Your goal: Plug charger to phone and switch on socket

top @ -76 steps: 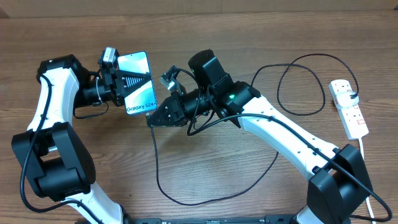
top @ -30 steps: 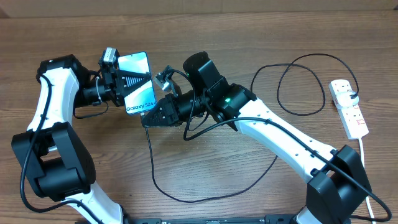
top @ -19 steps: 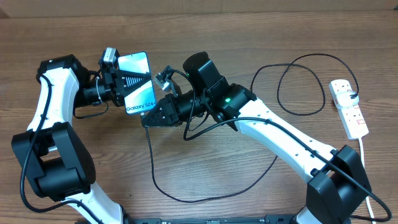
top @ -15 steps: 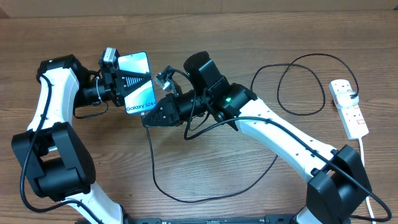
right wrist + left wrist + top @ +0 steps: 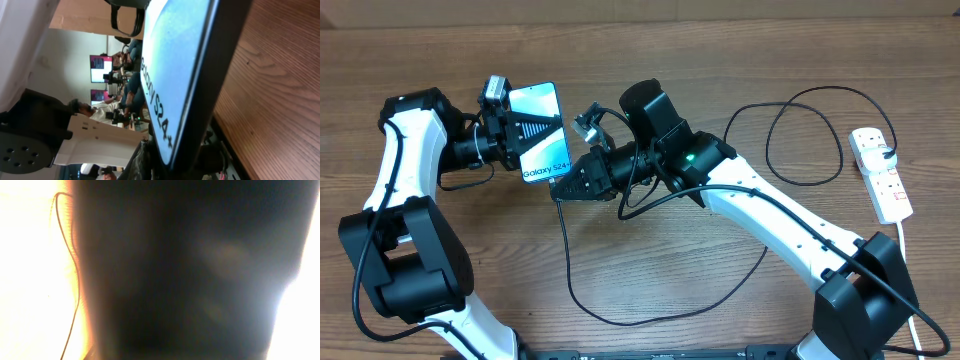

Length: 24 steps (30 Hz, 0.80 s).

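Two arms meet in the upper left of the overhead frame, above a brown wooden table (image 5: 720, 50). The left gripper (image 5: 530, 133) is clamped on a slim black-edged smartphone (image 5: 538, 100) and holds it off the wood with its bright blue screen facing up. The dark "Galaxy S24" lettering sits at the lower end of the screen.

The right gripper (image 5: 560, 190) points left, and its tip is at the smartphone's lower edge. A long thin black charger cable (image 5: 567, 260) leaves that tip. The fingers seem pinched narrowly on the connector end, though the dark tip hides the exact grip and whether the connector is seated in the phone. From there the cable drops toward the bottom of the frame and sweeps right under the right arm. It then loops in the upper right and ends at a black plug on a white multi-outlet power strip (image 5: 882, 180) near the right edge. A white cord (image 5: 910, 275) trails from the strip's lower end toward the bottom right corner.

In the right wrist view the smartphone (image 5: 175, 75) fills the centre, tilted, with its black edge toward the table (image 5: 270, 100).

The left wrist view is mostly a dark blur between blown-out glare. Only a thin strand of cable (image 5: 77, 290) shows along its left side.
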Each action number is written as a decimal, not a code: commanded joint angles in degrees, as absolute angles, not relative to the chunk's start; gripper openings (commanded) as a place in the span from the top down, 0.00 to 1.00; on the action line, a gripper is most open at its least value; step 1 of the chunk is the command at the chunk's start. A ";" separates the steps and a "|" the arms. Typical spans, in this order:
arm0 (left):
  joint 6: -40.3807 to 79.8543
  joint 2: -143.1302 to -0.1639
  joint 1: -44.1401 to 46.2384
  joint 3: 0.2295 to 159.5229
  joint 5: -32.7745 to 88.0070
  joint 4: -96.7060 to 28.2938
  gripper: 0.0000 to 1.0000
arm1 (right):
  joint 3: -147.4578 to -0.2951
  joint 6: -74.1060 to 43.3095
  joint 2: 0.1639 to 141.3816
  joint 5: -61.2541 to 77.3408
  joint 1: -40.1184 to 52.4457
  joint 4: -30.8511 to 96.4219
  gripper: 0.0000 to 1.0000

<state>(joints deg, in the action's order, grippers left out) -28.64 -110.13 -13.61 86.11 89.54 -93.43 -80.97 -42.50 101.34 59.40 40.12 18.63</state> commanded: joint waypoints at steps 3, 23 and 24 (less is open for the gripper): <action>-30.02 -108.64 -13.58 86.37 90.59 -93.76 0.96 | -81.30 -46.26 99.88 56.14 38.61 15.79 0.96; -29.95 -108.64 -15.88 86.37 90.59 -93.78 0.96 | -81.30 -47.97 99.88 54.68 41.76 15.09 0.96; -29.95 -108.64 -15.90 86.37 90.59 -93.76 0.96 | -81.30 -47.94 99.88 54.68 41.98 15.09 0.96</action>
